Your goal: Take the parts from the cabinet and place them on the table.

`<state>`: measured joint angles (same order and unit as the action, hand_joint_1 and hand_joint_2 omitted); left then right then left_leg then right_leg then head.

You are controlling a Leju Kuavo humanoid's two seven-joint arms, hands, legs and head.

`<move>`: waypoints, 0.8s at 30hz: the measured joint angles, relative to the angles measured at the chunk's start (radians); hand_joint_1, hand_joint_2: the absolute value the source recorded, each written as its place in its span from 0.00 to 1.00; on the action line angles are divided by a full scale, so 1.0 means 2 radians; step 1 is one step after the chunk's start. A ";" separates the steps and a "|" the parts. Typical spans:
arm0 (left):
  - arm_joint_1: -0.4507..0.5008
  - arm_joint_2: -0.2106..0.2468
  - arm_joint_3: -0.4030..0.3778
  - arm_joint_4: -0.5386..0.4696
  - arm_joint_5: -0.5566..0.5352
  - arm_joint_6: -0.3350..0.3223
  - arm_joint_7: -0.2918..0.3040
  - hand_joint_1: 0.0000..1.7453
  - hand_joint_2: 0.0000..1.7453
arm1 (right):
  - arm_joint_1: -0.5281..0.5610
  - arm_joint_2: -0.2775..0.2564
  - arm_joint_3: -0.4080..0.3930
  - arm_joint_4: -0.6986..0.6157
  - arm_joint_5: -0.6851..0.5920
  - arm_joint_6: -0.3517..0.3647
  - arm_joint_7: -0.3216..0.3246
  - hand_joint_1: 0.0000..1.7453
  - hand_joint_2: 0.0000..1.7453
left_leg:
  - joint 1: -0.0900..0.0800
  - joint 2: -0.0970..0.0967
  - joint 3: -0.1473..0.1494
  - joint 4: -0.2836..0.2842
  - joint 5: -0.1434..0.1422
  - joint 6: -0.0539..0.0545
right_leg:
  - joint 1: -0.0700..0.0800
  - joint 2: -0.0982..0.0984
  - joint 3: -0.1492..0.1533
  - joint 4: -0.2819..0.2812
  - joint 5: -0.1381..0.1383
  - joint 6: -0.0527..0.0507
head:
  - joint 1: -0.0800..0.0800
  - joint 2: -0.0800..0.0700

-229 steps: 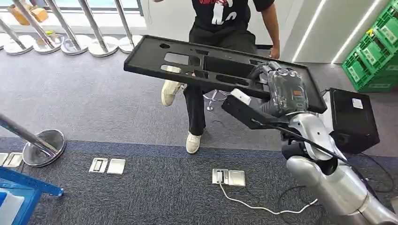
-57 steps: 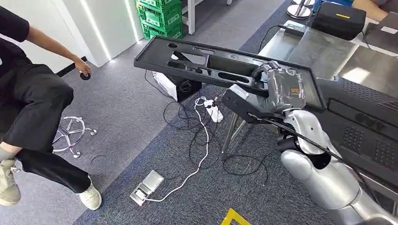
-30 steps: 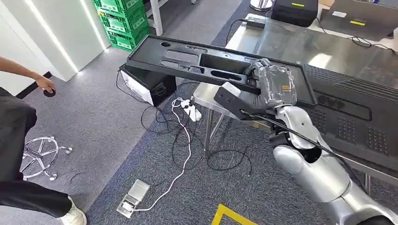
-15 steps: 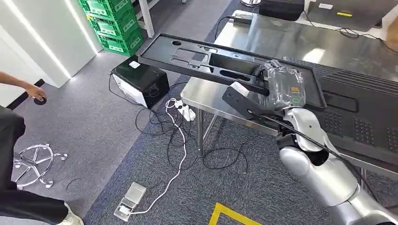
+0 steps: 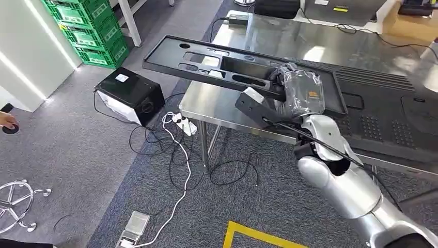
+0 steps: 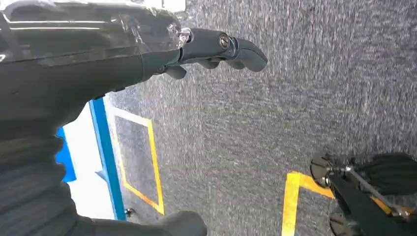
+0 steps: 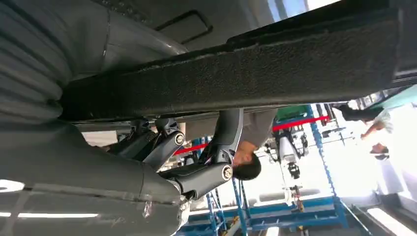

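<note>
While the long black panel (image 5: 227, 70) is being carried level above the near corner of the steel surface (image 5: 289, 44), it is being grasped near its right end by the right hand (image 5: 299, 93), whose fingers are being wrapped around the panel's near edge, as is being shown from underneath in the right wrist view, where the fingers (image 7: 196, 174) are being hooked over the panel's dark rim (image 7: 236, 81). Only the panel's left end is being held out past the surface's left edge, over the carpet. Another dark, perforated part (image 5: 392, 124) is already lying flat on the surface, just beyond the hand. The left hand (image 6: 216, 46) is being kept down over the carpeted floor, holding nothing, its fingers loosely curled. Farther out, a black box (image 5: 129, 93) and green crates (image 5: 88, 31) are being seen on the floor, with a white power strip and cables (image 5: 181, 124) lying by the surface's leg. By judgement, the transport step is nearing its end and the placing is being approached: the panel is needing to be brought fully over the surface, kept level, lowered onto a bare area beside the perforated part, and only then released.
</note>
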<state>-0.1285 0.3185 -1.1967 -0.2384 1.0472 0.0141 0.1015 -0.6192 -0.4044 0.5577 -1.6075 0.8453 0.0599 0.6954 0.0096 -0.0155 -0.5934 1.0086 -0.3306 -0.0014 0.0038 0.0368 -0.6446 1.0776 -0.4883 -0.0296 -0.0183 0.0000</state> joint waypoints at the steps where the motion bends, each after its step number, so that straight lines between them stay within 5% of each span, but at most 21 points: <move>1: 0.000 0.000 0.000 0.000 0.000 0.000 0.000 0.00 1.00 | -0.001 0.000 0.000 0.001 0.000 -0.001 -0.001 1.00 1.00 | 0.000 0.003 0.000 0.000 0.000 0.001 | -0.001 -0.007 -0.014 0.030 -0.018 0.002 | 0.004 0.000; 3: 0.001 0.000 0.000 0.000 0.000 0.001 0.000 0.00 1.00 | -0.001 0.000 0.000 0.003 -0.001 -0.003 -0.001 1.00 1.00 | -0.001 0.009 0.000 0.000 0.000 0.002 | -0.003 -0.012 -0.052 0.108 -0.051 0.006 | 0.008 0.000; 5: 0.001 0.000 0.000 0.000 0.000 0.001 0.000 0.00 1.00 | 0.000 0.000 0.000 0.007 -0.001 -0.003 -0.001 1.00 1.00 | 0.000 0.015 0.000 0.001 -0.001 0.001 | -0.007 -0.013 -0.063 0.130 -0.048 0.008 | 0.012 0.000; 8: 0.000 0.000 0.000 0.000 0.000 0.001 0.000 0.00 1.00 | -0.001 0.000 0.000 0.008 -0.001 -0.003 -0.001 1.00 1.00 | 0.002 0.023 0.001 0.006 -0.006 -0.004 | -0.010 -0.025 -0.006 0.015 0.012 0.011 | 0.017 0.000; 9: 0.000 0.000 0.000 0.000 0.000 0.001 0.000 0.00 1.00 | -0.001 0.000 0.000 0.009 -0.001 -0.003 -0.001 1.00 1.00 | 0.001 0.026 0.001 0.008 -0.008 -0.008 | -0.007 -0.039 0.008 -0.013 0.008 0.011 | 0.019 0.000; 10: 0.000 0.000 0.000 0.000 0.000 0.001 0.000 0.00 1.00 | -0.001 0.000 0.000 0.009 -0.001 -0.004 -0.001 1.00 1.00 | -0.001 0.027 -0.001 0.012 -0.010 -0.010 | -0.005 -0.032 0.008 -0.018 0.012 0.005 | 0.020 0.000; 13: 0.000 0.000 0.000 0.000 0.000 0.001 0.000 0.00 1.00 | -0.001 0.000 0.000 0.011 -0.001 -0.004 -0.001 1.00 1.00 | 0.001 0.034 0.002 0.009 -0.010 -0.018 | -0.002 -0.023 0.006 -0.016 0.011 -0.003 | 0.014 0.000; 15: 0.000 0.000 0.000 0.000 0.000 0.001 0.000 0.00 1.00 | -0.003 0.000 0.000 0.011 0.000 -0.004 -0.001 1.00 1.00 | 0.003 0.024 0.000 0.026 -0.024 -0.023 | -0.005 -0.019 0.009 -0.020 0.014 -0.009 | 0.012 0.000; 18: 0.000 0.000 0.000 0.000 0.000 0.001 0.000 0.00 1.00 | -0.004 0.000 0.000 0.012 0.000 -0.004 -0.002 1.00 1.00 | 0.003 0.013 -0.052 0.137 -0.081 -0.025 | -0.003 -0.012 0.009 -0.020 0.014 -0.013 | 0.001 0.000; 19: 0.001 0.000 0.000 0.000 0.000 0.001 0.000 0.00 1.00 | -0.004 0.000 0.000 0.012 -0.001 -0.004 -0.001 1.00 1.00 | 0.003 0.013 -0.066 0.165 -0.087 -0.025 | -0.002 -0.009 0.009 -0.020 0.014 -0.013 | -0.001 0.000; 21: 0.003 0.000 0.000 0.000 0.000 0.000 0.000 0.00 1.00 | -0.004 0.000 0.000 0.014 -0.001 -0.005 -0.001 1.00 1.00 | 0.002 0.012 -0.063 0.152 -0.065 -0.022 | -0.001 -0.001 0.010 -0.020 0.014 -0.013 | -0.003 0.000; 23: 0.002 0.000 0.000 0.000 0.000 0.000 0.000 0.00 1.00 | -0.004 0.000 0.000 0.014 -0.001 -0.005 -0.001 1.00 1.00 | 0.001 0.007 -0.026 0.070 -0.020 -0.016 | 0.000 0.005 0.012 -0.020 0.014 -0.013 | -0.006 0.000; 24: 0.002 0.000 0.000 0.000 0.000 -0.001 0.001 0.00 1.00 | -0.004 0.000 0.000 0.014 -0.001 -0.005 -0.001 1.00 1.00 | 0.001 -0.005 -0.008 0.028 -0.003 -0.013 | -0.001 0.008 0.012 -0.020 0.014 -0.013 | -0.008 0.000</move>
<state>-0.1235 0.3193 -1.1967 -0.2377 1.0475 0.0130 0.1026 -0.6264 -0.4036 0.5573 -1.5797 0.8431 0.0504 0.6935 0.0113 -0.0260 -0.6086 1.0636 -0.3373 -0.0283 0.0018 0.0530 -0.6198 1.0378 -0.4608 -0.0556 -0.0343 0.0000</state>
